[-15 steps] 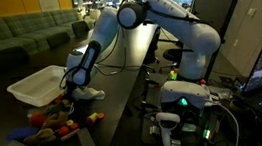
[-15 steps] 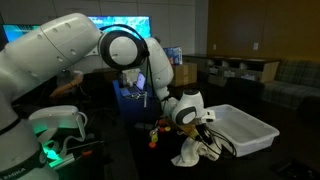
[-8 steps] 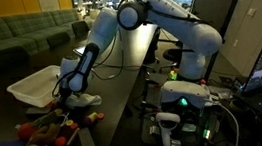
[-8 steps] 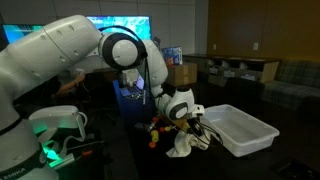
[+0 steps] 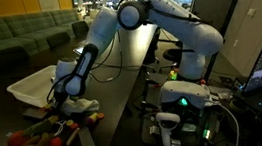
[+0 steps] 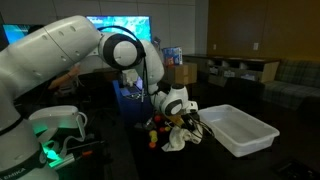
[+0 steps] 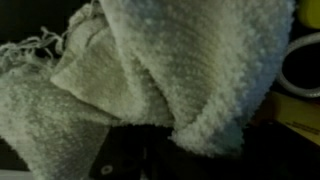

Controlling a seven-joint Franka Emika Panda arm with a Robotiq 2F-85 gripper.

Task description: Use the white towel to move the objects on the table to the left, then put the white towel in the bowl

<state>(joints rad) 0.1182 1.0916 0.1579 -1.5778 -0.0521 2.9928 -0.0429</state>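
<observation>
The white towel hangs bunched from my gripper and drags on the dark table. In an exterior view my gripper is low over the table with the towel below it. The towel fills the wrist view and partly hides my fingers. Several small colourful objects lie in a pile just beyond the towel, and they also show next to it in an exterior view. The white rectangular bowl stands beside my gripper and shows in both exterior views.
A dark flat block lies near the table's edge beside the pile. Equipment with green lights stands off the table by the robot base. A VR headset with a green glow is nearby.
My gripper has swept the towel across the table, away from the white bowl's far end. The pile of objects has been pushed along ahead of it.
</observation>
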